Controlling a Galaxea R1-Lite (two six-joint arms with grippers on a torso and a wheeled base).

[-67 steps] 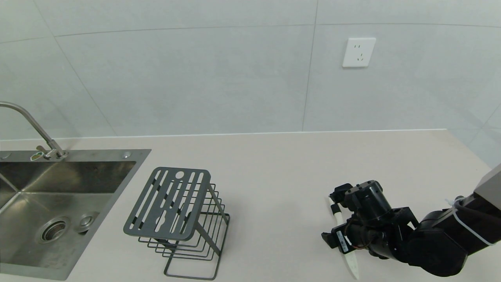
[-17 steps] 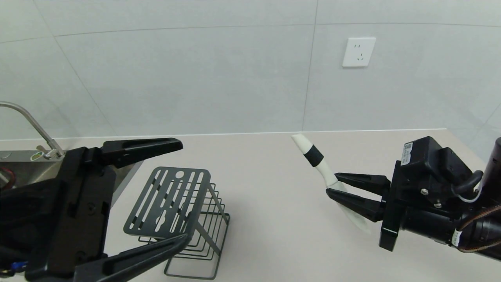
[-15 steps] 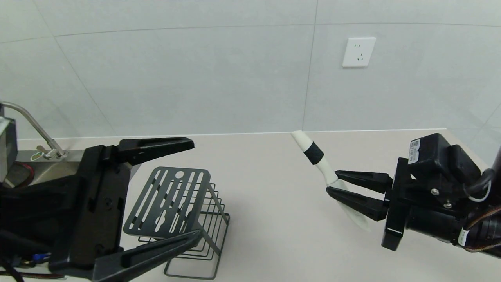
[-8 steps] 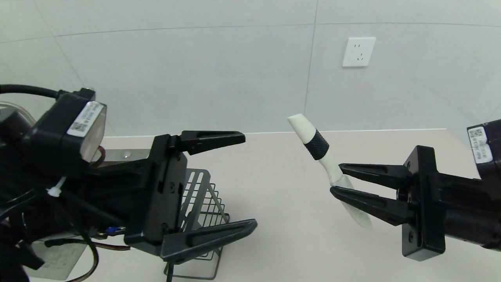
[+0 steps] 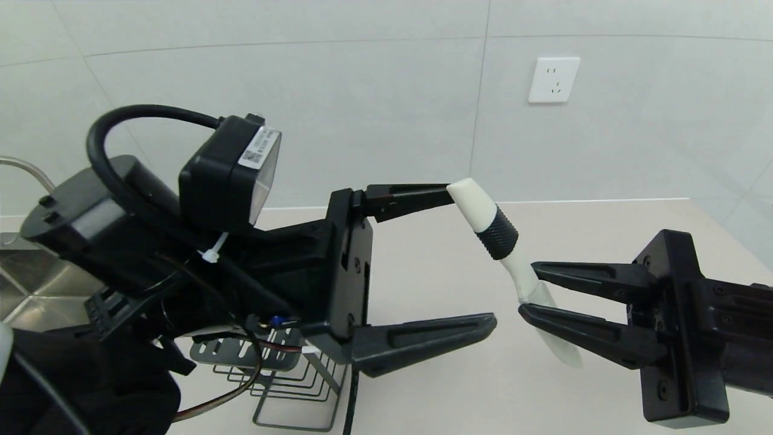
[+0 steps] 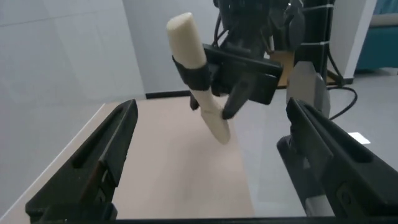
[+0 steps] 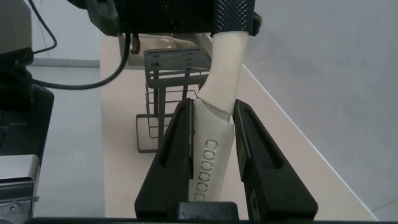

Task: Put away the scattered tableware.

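Handover, as I read it: right gripper has jaws clamped on the blade of the white knife, handle slanting up out of them. Left gripper hangs with jaws wide apart, handle tip at its upper jaw, touching or just beside, I can't tell. Next I'd close the left jaws on the black grip before the right lets go, then the rack on the desk beneath.

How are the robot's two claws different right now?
The left gripper is wide open; the right gripper is shut. The left gripper holds nothing, its fingers spread around the handle of the knife; the right gripper pinches that knife by its white blade. Both are black, two-fingered, and point toward each other above the counter.
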